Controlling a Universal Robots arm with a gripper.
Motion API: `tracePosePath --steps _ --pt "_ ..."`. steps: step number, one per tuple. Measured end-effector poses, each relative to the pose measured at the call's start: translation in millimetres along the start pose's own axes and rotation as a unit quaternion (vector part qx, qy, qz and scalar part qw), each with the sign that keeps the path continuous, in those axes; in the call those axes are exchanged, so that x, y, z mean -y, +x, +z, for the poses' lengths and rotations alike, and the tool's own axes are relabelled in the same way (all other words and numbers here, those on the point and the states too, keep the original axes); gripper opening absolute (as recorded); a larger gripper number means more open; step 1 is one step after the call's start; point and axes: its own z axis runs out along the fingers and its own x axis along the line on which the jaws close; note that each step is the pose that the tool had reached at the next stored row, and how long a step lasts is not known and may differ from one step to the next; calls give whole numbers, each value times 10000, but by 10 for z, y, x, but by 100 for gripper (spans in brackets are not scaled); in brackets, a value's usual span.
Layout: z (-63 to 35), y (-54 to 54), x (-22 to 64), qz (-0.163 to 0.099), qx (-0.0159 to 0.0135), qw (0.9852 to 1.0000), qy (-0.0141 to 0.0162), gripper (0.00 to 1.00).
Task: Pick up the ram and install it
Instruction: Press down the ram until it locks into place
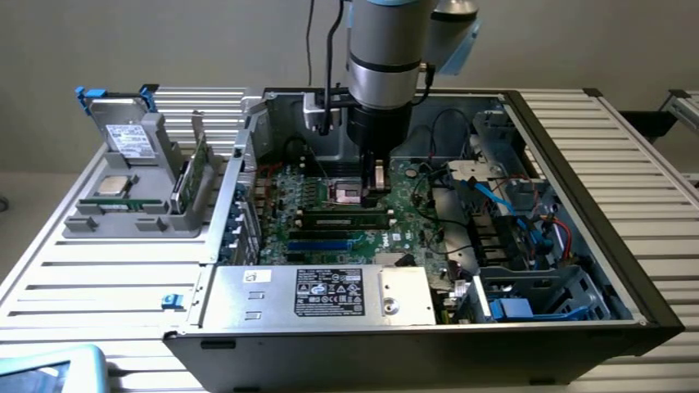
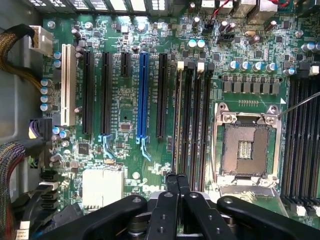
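Hovering over motherboard (image 2: 131, 95) | fingers (image 2: 172, 186) together | ram (image 1: 344, 218) (upright) in slot

The light is soft and even, and it comes from above. In the exterior view the ribbed table (image 1: 611, 164) is very bright, almost washed out, while the inside of the computer case (image 1: 568, 270) is dim. My arm (image 1: 382, 74) shades the motherboard (image 1: 327, 237) under it. In the wrist view the motherboard is well lit. Small glare sits on the socket frame (image 2: 248, 119), and my gripper (image 2: 178, 187) is a dark shape with grey highlights.
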Motion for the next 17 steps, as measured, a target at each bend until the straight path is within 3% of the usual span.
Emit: tracePosePath --steps 3,6,7,11,17 --pt "33 -39 1 1 -35 10000 -1 11" --pt "56 -64 3 2 -116 9999 -3 11" --pt "67 -64 3 2 -128 9999 -3 11" --pt "116 -56 2 3 -127 9999 -4 11" --pt "149 -31 3 6 -97 10000 -3 11"
